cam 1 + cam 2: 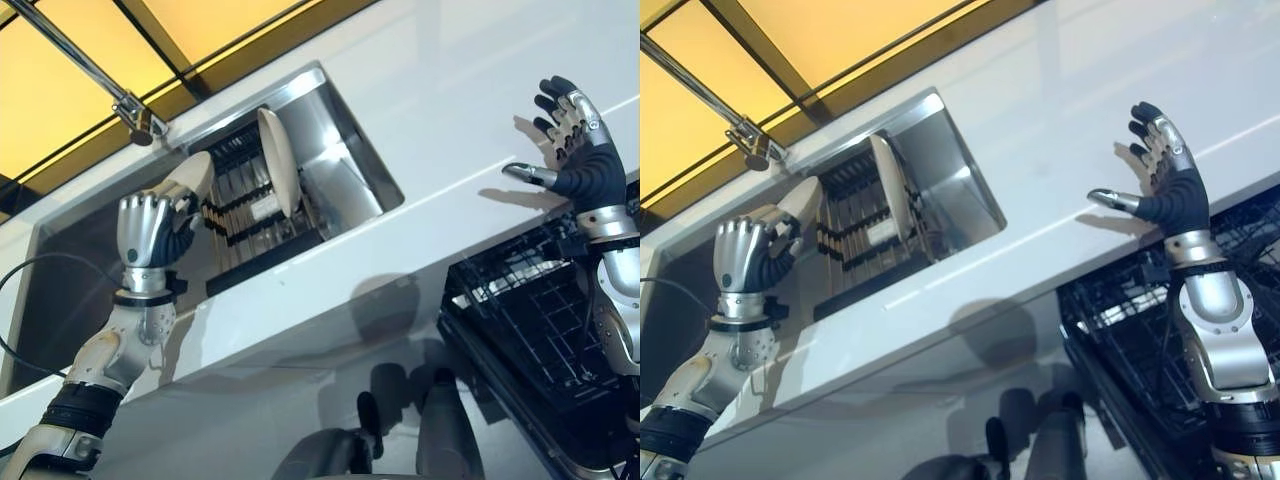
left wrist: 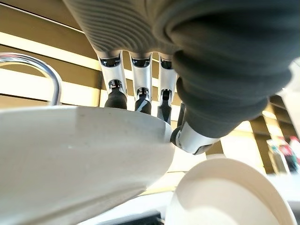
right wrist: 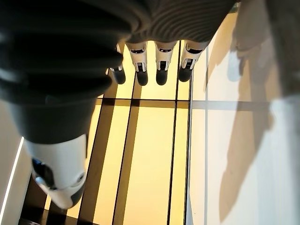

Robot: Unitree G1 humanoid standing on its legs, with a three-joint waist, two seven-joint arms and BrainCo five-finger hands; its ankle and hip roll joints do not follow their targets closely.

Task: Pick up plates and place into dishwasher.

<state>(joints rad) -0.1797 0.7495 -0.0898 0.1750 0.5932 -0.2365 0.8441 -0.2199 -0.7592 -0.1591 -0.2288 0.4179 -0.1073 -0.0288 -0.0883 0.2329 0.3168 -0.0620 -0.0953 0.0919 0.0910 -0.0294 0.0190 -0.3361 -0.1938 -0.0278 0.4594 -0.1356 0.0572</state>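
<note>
My left hand (image 1: 150,230) is shut on the rim of a cream plate (image 1: 190,178) at the left end of the black rack (image 1: 250,215) in the sink. Its fingers (image 2: 140,93) curl over the edge of this plate (image 2: 79,150). A second cream plate (image 1: 278,160) stands upright in the rack just to the right, also seen close by as the other plate (image 2: 229,197). My right hand (image 1: 580,150) hangs open above the white countertop (image 1: 450,110), its fingers (image 3: 150,65) straight and holding nothing. Below it is the dishwasher's pulled-out black wire rack (image 1: 530,310).
A chrome faucet (image 1: 135,110) reaches over the sink's far left corner. The steel sink wall (image 1: 345,165) rises to the right of the rack. The white counter edge (image 1: 330,300) runs between the sink and the dishwasher rack.
</note>
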